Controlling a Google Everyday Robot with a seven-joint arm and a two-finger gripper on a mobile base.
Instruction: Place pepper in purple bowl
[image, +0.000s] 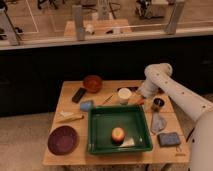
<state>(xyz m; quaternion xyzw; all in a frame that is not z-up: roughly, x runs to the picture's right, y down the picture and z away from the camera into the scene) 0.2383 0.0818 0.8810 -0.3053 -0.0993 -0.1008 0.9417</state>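
The pepper (136, 102) is a small red-orange sliver on the table between the white cup and the green tray's back right corner. My gripper (141, 94) hangs right over it at the end of the white arm, which reaches in from the right, and it is open. The purple bowl (62, 140) is a wide dark dish on the table's front left corner, far from the gripper, with nothing in it.
A green tray (100, 142) in the middle holds a round orange-yellow fruit (118, 134). An orange-brown bowl (92, 83), a black object (79, 94) and a white cup (124, 95) stand at the back. A dark cup (158, 104), grey cloth (158, 123) and blue sponge (169, 138) lie on the right.
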